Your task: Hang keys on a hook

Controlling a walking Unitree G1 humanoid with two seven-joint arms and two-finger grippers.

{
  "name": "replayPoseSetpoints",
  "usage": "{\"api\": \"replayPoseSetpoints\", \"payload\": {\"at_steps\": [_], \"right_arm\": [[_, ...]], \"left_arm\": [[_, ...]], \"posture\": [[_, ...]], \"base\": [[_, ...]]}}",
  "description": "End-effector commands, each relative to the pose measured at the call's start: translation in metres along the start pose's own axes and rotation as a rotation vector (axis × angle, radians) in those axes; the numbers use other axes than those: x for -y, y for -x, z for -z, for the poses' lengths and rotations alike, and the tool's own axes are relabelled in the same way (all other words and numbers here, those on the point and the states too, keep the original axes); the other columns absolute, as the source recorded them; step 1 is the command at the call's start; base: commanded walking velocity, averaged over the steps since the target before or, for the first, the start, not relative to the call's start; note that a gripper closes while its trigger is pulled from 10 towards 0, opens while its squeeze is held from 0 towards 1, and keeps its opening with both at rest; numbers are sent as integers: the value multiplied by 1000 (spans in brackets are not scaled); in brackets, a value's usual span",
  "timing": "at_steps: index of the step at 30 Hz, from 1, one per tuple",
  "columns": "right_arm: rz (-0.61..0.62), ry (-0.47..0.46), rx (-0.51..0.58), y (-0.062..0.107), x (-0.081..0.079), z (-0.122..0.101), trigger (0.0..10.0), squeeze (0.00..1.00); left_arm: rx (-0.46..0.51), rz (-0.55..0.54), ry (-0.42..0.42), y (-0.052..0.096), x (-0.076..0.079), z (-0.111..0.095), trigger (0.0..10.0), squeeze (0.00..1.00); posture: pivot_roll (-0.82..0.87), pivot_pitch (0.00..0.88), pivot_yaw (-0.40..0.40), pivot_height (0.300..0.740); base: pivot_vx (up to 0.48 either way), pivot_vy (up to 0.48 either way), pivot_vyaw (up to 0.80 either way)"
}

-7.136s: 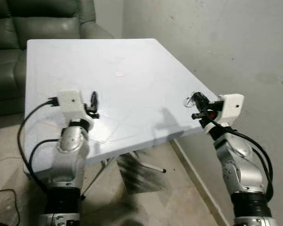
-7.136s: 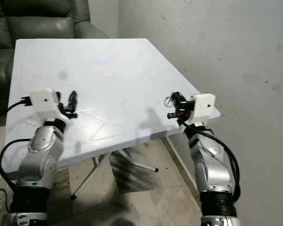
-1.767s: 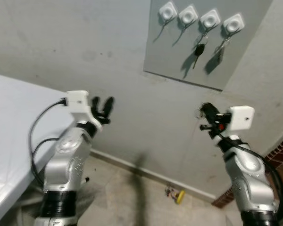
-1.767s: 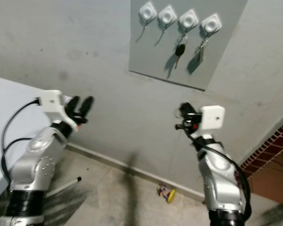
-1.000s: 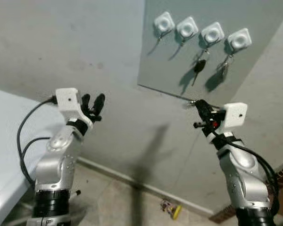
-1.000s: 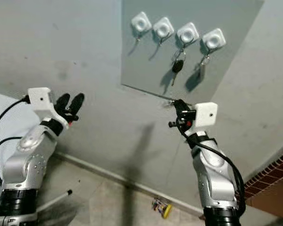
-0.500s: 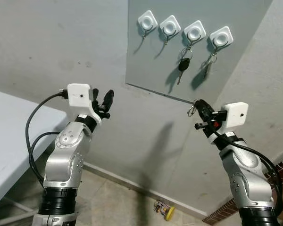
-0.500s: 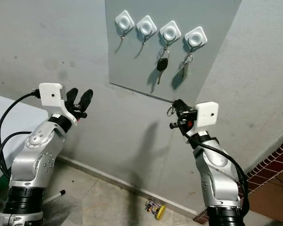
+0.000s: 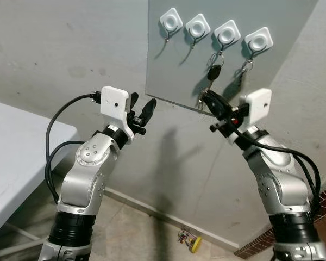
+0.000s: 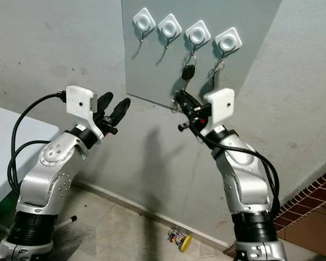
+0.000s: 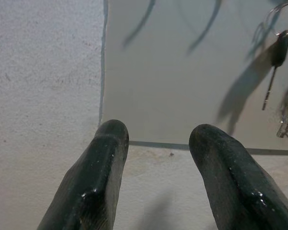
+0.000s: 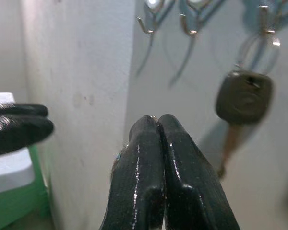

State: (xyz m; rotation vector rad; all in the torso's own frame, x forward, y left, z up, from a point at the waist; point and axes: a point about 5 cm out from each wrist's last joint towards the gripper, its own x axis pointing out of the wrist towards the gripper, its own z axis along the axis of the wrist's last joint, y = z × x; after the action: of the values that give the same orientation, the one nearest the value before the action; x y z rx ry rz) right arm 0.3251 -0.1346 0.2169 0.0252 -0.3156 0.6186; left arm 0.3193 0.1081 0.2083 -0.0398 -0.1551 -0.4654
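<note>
Now my right end effector (image 9: 205, 99), pinched on the keys (image 9: 200, 103), nears the board's lower edge; next, lift toward an empty hook (image 9: 168, 37).

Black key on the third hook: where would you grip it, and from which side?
Grip the black key by its wide black head, gripper coming straight at the board. It hangs flat from its ring, blade down; the head is its broadest part.

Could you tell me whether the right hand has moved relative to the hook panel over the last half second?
Yes. The right hand, shut on the keys, has risen and gone leftward: it was below the grey panel's lower edge, and now overlaps the panel just under the hanging black key.
</note>
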Motion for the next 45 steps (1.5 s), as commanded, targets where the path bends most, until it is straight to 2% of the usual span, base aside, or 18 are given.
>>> {"api": "replayPoseSetpoints", "payload": {"at_steps": [1, 7, 17, 22, 25, 33, 45], "right_arm": [[-31, -9, 16, -7, 0, -6, 10000, 0], [-72, -23, 76, -30, -3, -22, 10000, 0], [-80, -46, 129, -52, -5, -32, 10000, 0], [-50, -115, 170, -63, -6, -39, 10000, 0], [-47, -128, 180, -65, -6, -41, 10000, 0], [-2, -235, 223, -76, -4, -51, 10000, 0], [58, -325, 239, -75, -4, -53, 10000, 0]], "left_arm": [[19, 29, -21, -3, 4, -8, 10000, 0], [33, 37, -17, -7, 5, -13, 10000, 0], [56, 62, -29, -10, 10, -21, 10000, 0], [61, 76, -34, -11, 13, -23, 10000, 0], [63, 80, -35, -11, 14, -24, 10000, 0], [70, 98, -31, -14, 17, -27, 10000, 0], [71, 88, -28, -12, 16, -28, 10000, 0]], "posture": [[47, 74, -72, 740], [46, 78, -74, 740], [53, 82, -82, 740], [49, 83, -74, 740], [49, 83, -74, 740], [49, 84, -71, 740], [53, 83, -76, 740]], "base": [[0, 0, 0], [0, 0, 0], [0, 0, 0], [0, 0, 0], [0, 0, 0], [0, 0, 0], [0, 0, 0]]}}
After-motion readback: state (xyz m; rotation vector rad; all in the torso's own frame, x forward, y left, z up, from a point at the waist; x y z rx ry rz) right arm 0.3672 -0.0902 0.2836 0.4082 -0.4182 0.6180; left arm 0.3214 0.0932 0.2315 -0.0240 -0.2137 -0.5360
